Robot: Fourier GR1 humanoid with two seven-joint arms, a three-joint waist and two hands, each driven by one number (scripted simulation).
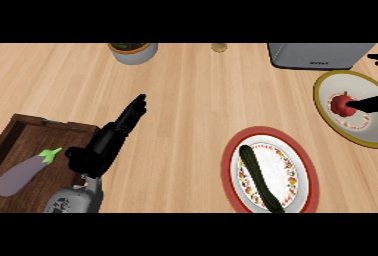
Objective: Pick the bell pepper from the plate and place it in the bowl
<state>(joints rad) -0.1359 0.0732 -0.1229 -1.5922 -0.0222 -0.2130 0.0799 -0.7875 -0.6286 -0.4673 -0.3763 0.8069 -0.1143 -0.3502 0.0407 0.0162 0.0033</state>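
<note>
This is a kitchen: a wooden counter (192,95) carries plates (269,172) with vegetables, and behind them a toaster (317,55) stands.

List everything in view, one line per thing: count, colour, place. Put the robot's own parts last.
counter: one, light wood, fills the view
bell pepper: one, red, in the bowl at right
bowl: one, white with a yellow-green rim, right edge
plate: one, red rim with a patterned white centre, lower right
cucumber: one, dark green, lying on the plate
eggplant: one, purple with a green stem, on the tray
tray: one, dark brown wood, lower left
plant pot: one, white, top edge left of centre
appliance: one, grey, top right
left robot hand: one, black, fingers straight, over the counter at left
right robot hand: one, black, only a tip showing, at the bell pepper
</note>
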